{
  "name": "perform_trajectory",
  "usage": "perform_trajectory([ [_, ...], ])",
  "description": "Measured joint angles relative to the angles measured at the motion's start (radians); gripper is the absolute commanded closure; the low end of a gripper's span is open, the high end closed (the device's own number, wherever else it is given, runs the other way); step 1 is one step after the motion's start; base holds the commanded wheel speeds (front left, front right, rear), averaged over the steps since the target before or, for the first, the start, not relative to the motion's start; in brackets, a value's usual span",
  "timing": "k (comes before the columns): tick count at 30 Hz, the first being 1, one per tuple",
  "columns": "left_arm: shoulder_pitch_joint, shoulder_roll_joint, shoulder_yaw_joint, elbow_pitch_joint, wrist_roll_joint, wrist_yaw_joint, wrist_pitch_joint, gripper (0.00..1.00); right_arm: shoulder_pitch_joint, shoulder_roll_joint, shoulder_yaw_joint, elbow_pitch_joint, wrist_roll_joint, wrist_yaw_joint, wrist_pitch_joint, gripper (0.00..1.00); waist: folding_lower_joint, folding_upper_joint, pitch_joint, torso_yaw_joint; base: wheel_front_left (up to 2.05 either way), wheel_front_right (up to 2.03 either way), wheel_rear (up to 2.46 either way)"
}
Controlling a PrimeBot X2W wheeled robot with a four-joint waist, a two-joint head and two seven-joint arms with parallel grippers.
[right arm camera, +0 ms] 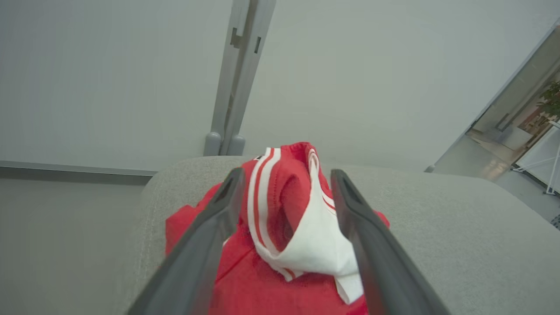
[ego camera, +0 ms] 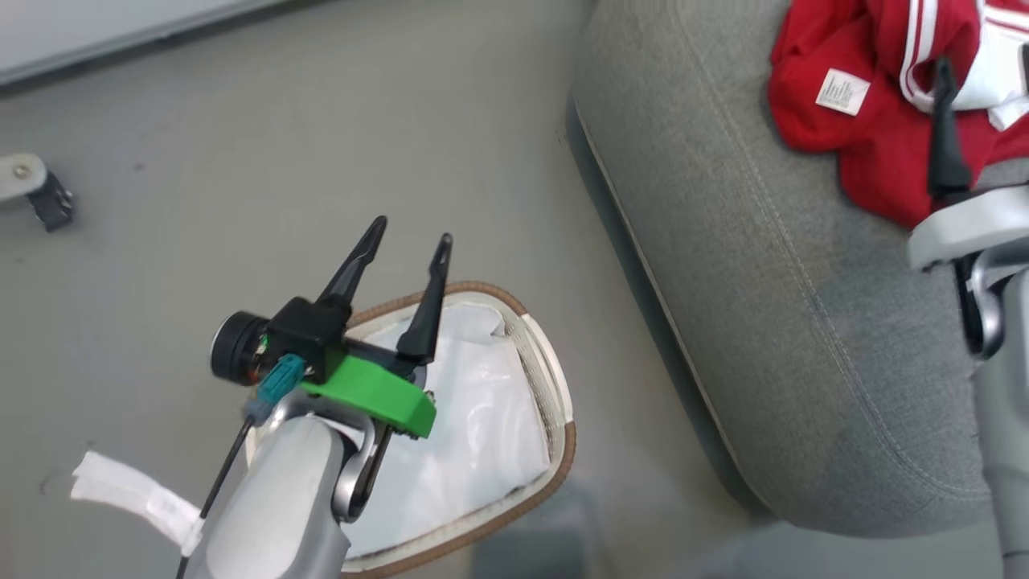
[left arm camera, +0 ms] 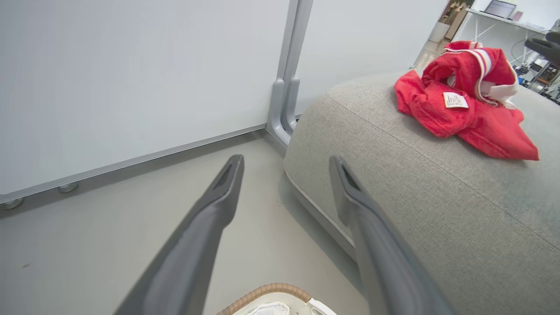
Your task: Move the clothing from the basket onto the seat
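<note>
The clothing lies crumpled on the grey seat: bright red cloth with white stripes, a white panel and a small white label. The right gripper is spread wide, the striped fold between its fingers. The left gripper, also spread and holding nothing, hangs over the basket

Pale partition panels are standing on a smooth grey floor, meeting at a grey post; a plant is showing far off.

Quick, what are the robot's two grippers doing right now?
Left gripper: open, empty.
Right gripper: open, at the clothing, not clamped on it.
</note>
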Motion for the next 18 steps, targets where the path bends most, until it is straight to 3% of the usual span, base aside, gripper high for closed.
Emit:
perform_trajectory([
  [10, 0.119, -0.013, 0.190, -0.003, 0.064, 0.000, 0.000, 0.00, 0.135, 0.099, 0.118, -0.092, 0.100, 0.000, 0.000, 0.00, 0.0000, 0.0000, -0.126, 0.058, 0.00, 0.00, 0.00],
  [18, 0.208, -0.030, 0.322, 0.015, 0.120, 0.000, 0.000, 0.00, 0.241, 0.152, 0.170, -0.065, 0.112, 0.000, 0.000, 0.00, 0.0000, 0.0000, -0.188, 0.136, 0.00, 0.00, 0.00],
])
